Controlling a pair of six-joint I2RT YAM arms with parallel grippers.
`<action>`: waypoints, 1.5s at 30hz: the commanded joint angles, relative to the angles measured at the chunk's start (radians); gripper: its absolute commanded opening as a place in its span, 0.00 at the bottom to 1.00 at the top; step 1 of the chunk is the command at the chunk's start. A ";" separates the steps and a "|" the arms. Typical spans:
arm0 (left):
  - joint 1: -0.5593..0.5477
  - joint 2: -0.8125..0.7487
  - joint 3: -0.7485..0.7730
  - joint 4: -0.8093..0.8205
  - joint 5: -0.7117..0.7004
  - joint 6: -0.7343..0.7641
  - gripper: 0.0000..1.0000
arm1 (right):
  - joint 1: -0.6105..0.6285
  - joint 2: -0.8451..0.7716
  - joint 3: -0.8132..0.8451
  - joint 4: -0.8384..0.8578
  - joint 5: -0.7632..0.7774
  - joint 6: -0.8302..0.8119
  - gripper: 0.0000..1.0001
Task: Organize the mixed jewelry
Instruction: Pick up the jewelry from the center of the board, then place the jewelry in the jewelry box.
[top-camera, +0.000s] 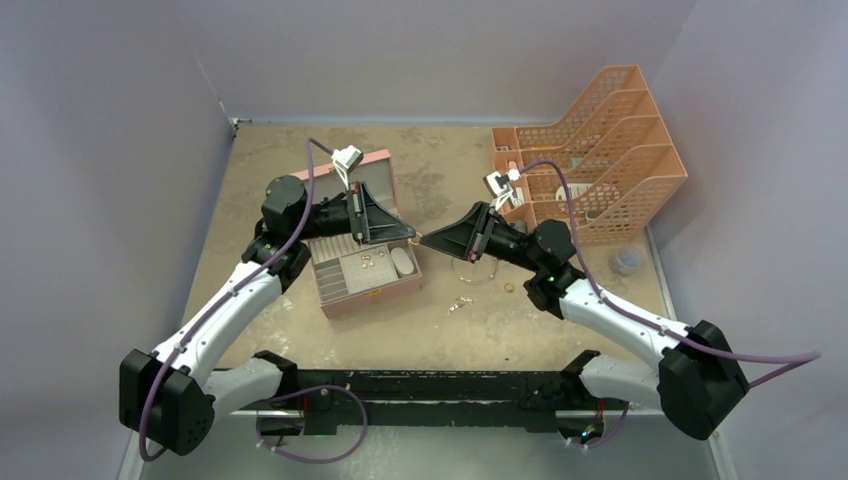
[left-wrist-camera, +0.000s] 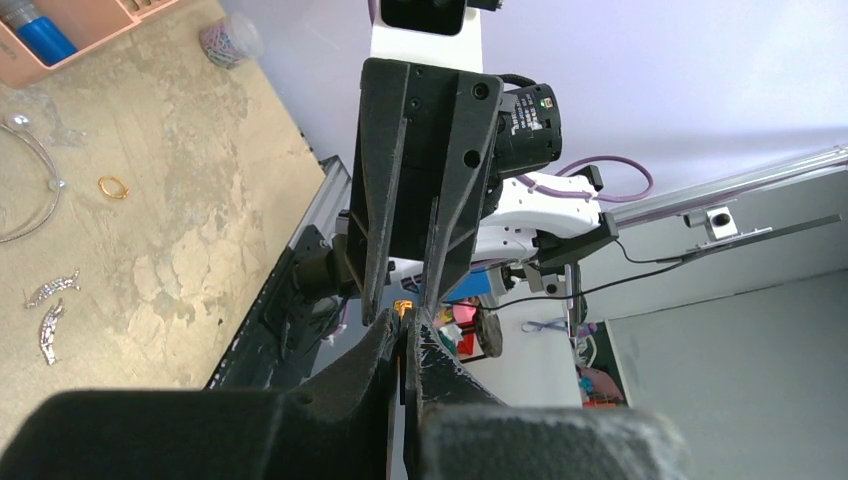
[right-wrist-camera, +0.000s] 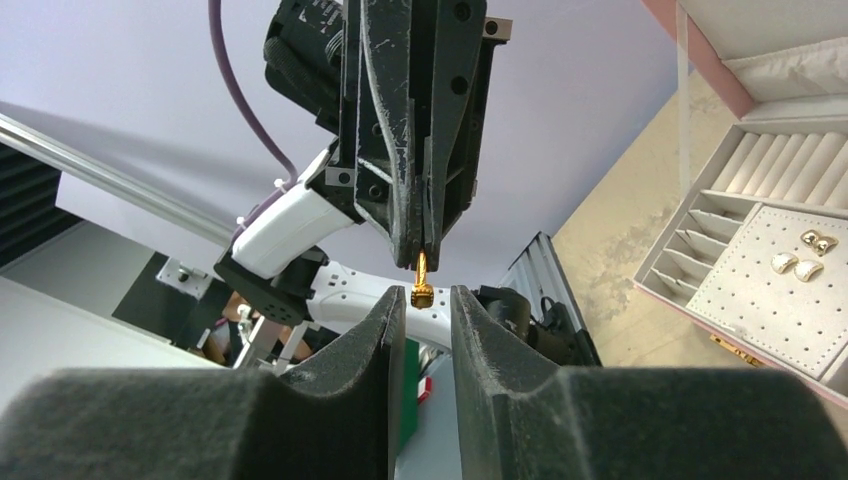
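My left gripper (top-camera: 408, 236) is shut on a small gold ring (right-wrist-camera: 421, 281) and holds it in the air beside the pink box (top-camera: 385, 292). My right gripper (right-wrist-camera: 421, 300) is open, tip to tip with the left one, its fingers on either side of the ring without touching it. In the left wrist view the ring (left-wrist-camera: 404, 306) peeks out between my shut fingertips. On the table lie a large thin wire hoop (top-camera: 476, 268), another gold ring (top-camera: 509, 288) and silvery chain-like pieces (top-camera: 460, 304). Gold pieces (right-wrist-camera: 806, 255) sit on the box's grey lining.
An orange mesh file rack (top-camera: 600, 150) stands at the back right with stationery in it. A small cup of clips (top-camera: 626, 262) sits by the right wall. The box lid (top-camera: 375, 185) stands open behind the left gripper. Purple walls close the sides.
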 joint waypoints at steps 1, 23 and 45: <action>0.004 -0.028 -0.009 0.054 -0.003 -0.016 0.00 | 0.004 0.002 0.033 0.060 -0.015 0.009 0.25; 0.004 -0.040 -0.037 0.055 -0.025 -0.008 0.00 | 0.004 0.016 0.032 0.067 -0.017 0.016 0.01; 0.004 -0.244 0.167 -0.892 -0.935 0.468 0.65 | 0.100 0.143 0.340 -0.702 0.378 -0.389 0.01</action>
